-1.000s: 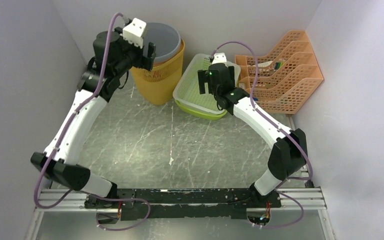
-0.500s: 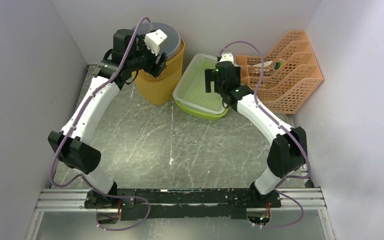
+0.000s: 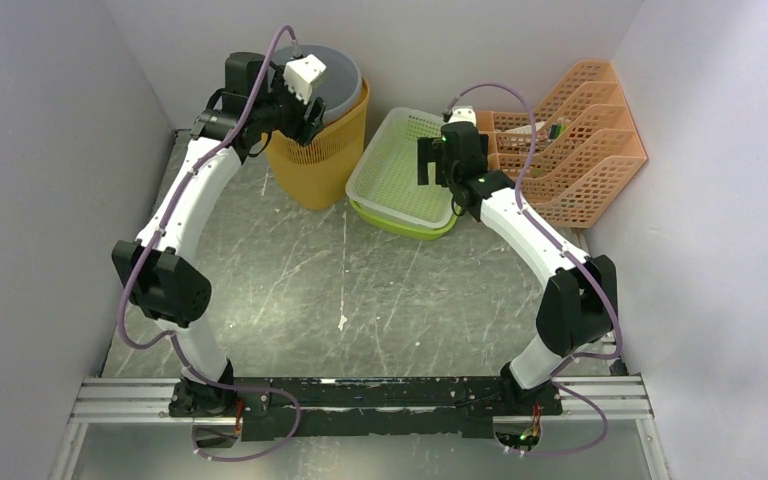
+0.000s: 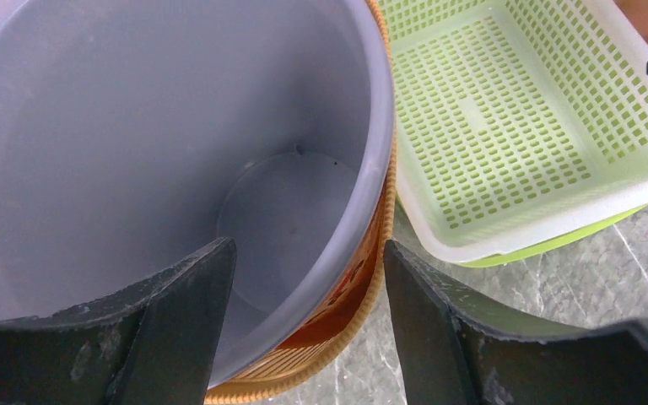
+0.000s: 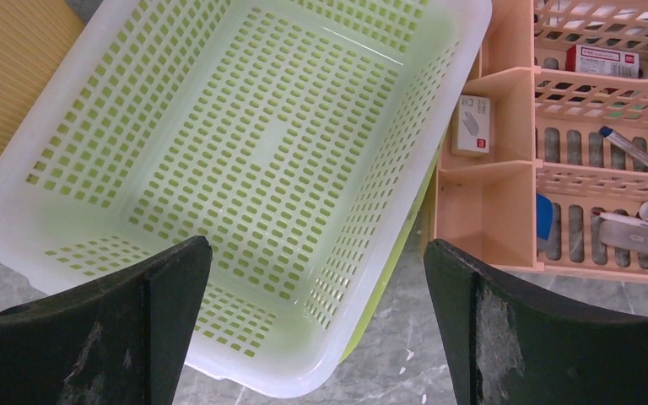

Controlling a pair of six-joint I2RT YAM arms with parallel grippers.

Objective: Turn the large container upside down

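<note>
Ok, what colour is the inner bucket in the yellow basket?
Inner bucket: plain grey, best in left wrist view.

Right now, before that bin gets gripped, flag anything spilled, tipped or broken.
Nothing stands out: the grey bin sits upright and empty inside the yellow basket, the green tray sits flat, nothing spilled.

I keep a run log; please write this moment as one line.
bin: upright | left gripper: open, astride bin rim | right gripper: open, above tray | grip: none yet
</note>
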